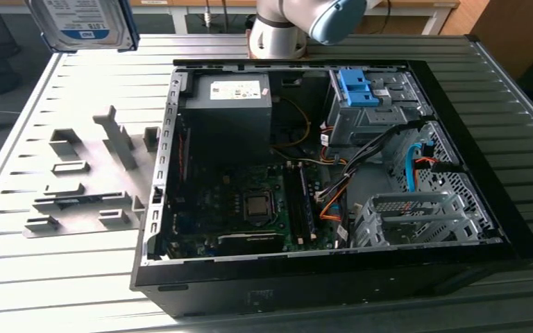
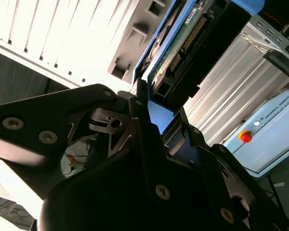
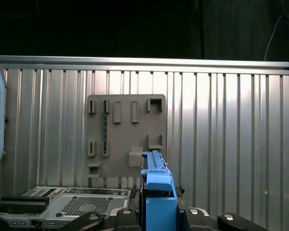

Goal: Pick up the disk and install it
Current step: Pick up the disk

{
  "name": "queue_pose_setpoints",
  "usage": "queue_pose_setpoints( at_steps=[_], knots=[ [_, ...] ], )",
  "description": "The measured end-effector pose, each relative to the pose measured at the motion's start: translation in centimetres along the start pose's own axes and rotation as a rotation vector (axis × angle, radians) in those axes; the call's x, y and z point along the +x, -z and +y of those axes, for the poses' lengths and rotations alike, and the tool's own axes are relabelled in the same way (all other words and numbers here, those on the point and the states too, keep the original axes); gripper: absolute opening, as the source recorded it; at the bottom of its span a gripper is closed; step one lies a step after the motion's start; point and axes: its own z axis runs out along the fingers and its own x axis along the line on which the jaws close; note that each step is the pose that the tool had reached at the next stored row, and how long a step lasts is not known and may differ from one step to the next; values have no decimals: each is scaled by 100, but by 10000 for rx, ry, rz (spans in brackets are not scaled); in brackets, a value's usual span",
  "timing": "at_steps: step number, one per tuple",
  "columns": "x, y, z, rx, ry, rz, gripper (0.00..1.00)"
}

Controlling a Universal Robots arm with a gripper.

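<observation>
The gripper (image 2: 156, 120) is pinched onto the disk (image 2: 183, 45), its dark fingers (image 2: 137, 103) closed against the blue plastic frame on opposite edges, with the drive sticking out beyond the tips. In the exterior view the disk (image 1: 83, 24) hangs in the air at the far corner on the exterior view's left, label facing the camera, above the slatted table (image 1: 63, 277) and well apart from the open computer case (image 1: 488, 208). The grey holder plate (image 1: 91, 201) lies on the table beside the case. The drive looks dense and stiff for its size, so it should sit firmly in a grip without flexing, but its bare metal faces are likely slippery and the green circuit board (image 2: 190, 36) on its underside is delicate. The blue frame along the edges seems the sound place to hold it, as the plastic gives better purchase and keeps pressure off the board. It would take knocks badly.
</observation>
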Motion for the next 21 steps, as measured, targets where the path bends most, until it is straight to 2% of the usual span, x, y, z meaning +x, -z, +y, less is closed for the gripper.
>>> queue_pose_setpoints(
  at_steps=[5,10,18,21],
  knots=[
    [1,3,-168,2,1,0,36],
    [1,6,-309,1,1,0,36],
    [2,9,-476,0,0,1,36],
    [2,9,-489,1,-1,0,36]
  ],
)
